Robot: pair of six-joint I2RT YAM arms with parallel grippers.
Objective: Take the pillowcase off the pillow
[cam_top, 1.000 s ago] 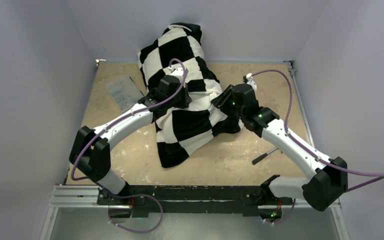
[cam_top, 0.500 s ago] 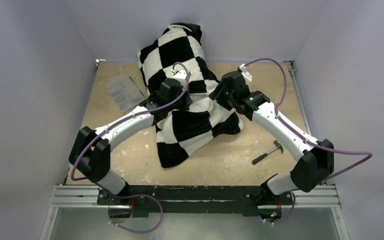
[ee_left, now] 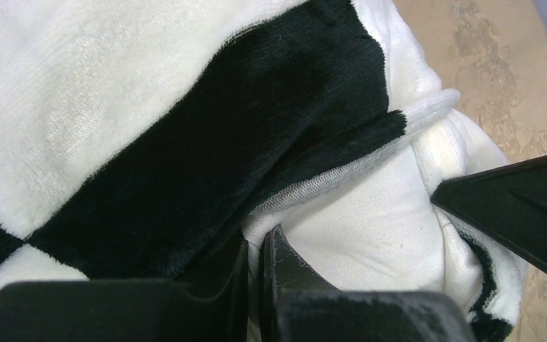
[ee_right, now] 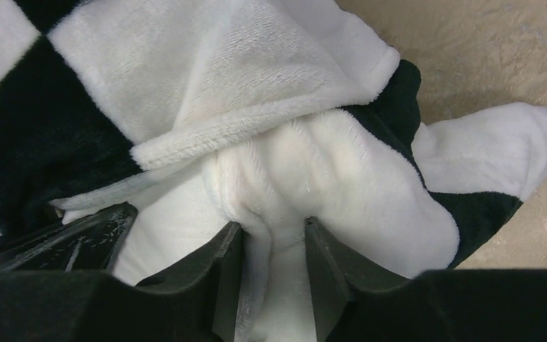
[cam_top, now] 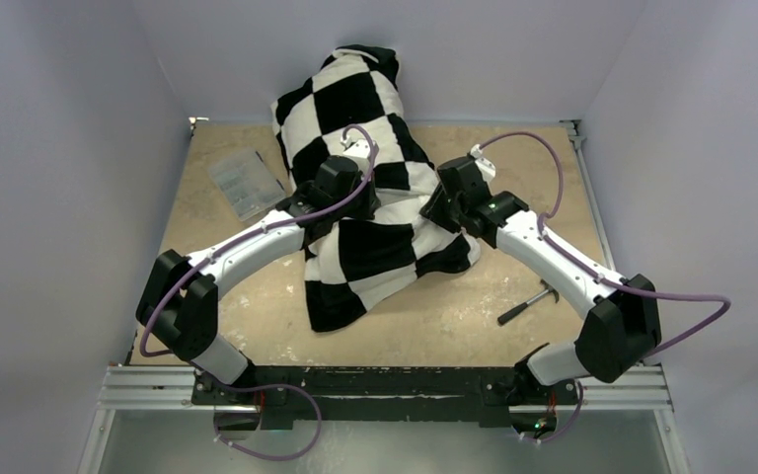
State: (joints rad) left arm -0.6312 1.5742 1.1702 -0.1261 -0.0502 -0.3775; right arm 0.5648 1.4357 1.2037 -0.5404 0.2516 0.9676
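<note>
The pillowcase [cam_top: 367,242] is laid mid-way across the table [cam_top: 513,148], its long axis run from the back wall [cam_top: 474,49], where the far end is propped up, toward the near edge. 1 fold is pinched tight in the left gripper [ee_left: 256,248]; the right gripper [ee_right: 272,234] is closing on another

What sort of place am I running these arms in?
Probably a lab test cell, not a home: plain white walls box in a worn wooden tabletop, the arms sit on a metal rail, and a hammer lies loose.
</note>
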